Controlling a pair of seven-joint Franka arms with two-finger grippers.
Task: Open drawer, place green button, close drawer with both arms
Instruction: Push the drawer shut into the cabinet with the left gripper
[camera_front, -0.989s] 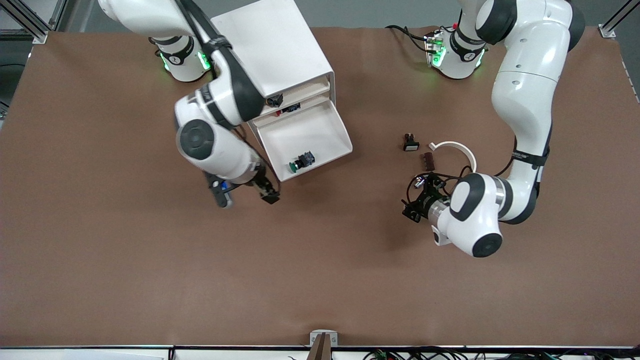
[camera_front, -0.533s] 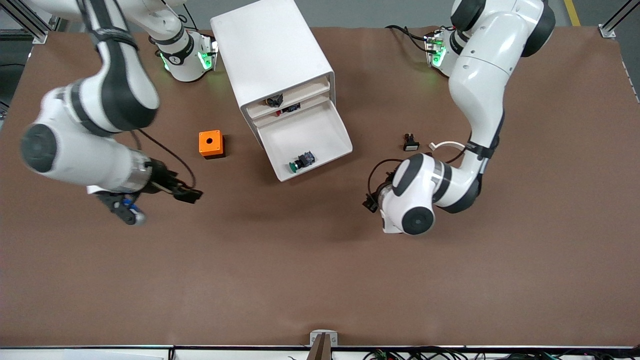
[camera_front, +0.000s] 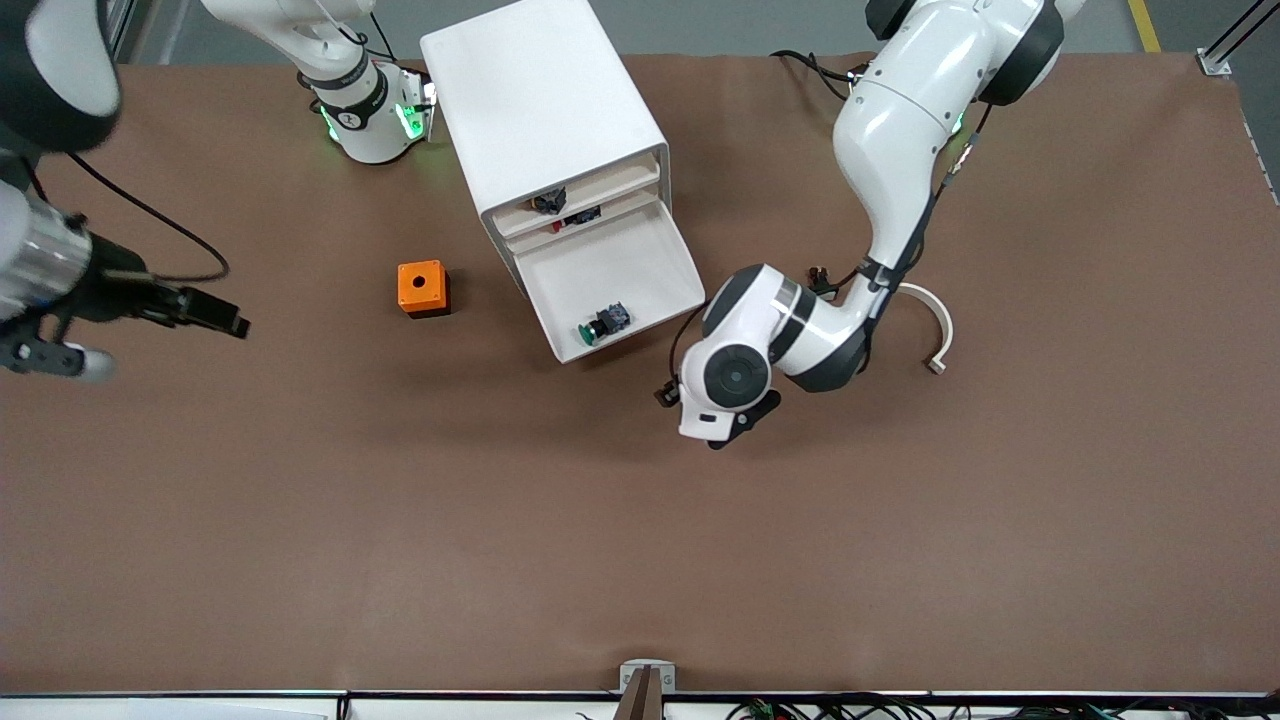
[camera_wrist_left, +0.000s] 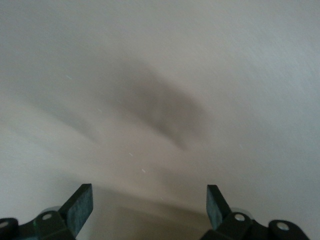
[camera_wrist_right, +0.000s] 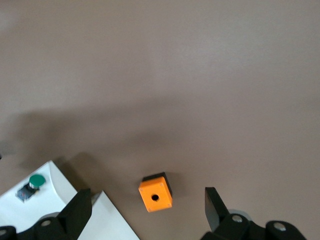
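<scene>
The white cabinet (camera_front: 540, 90) stands at the table's middle, near the robots' bases. Its third drawer (camera_front: 620, 265) is pulled out. The green-capped button (camera_front: 598, 326) lies in it by the front lip and also shows in the right wrist view (camera_wrist_right: 35, 181). My left gripper (camera_front: 665, 393) is over the table beside the drawer's front corner, mostly hidden under its wrist. The left wrist view shows the left gripper (camera_wrist_left: 150, 210) open and empty before a blurred pale surface. My right gripper (camera_front: 215, 312) is over the table at the right arm's end. It is open and empty in its wrist view (camera_wrist_right: 147, 212).
An orange box (camera_front: 422, 288) sits on the table beside the cabinet, toward the right arm's end; it also shows in the right wrist view (camera_wrist_right: 156, 192). A white curved piece (camera_front: 935, 315) lies toward the left arm's end. Small parts (camera_front: 548, 203) lie in the upper drawers.
My right arm swung away from the drawer's front toward its end of the table, uncovering the orange box. My left arm moved across toward the drawer's front corner.
</scene>
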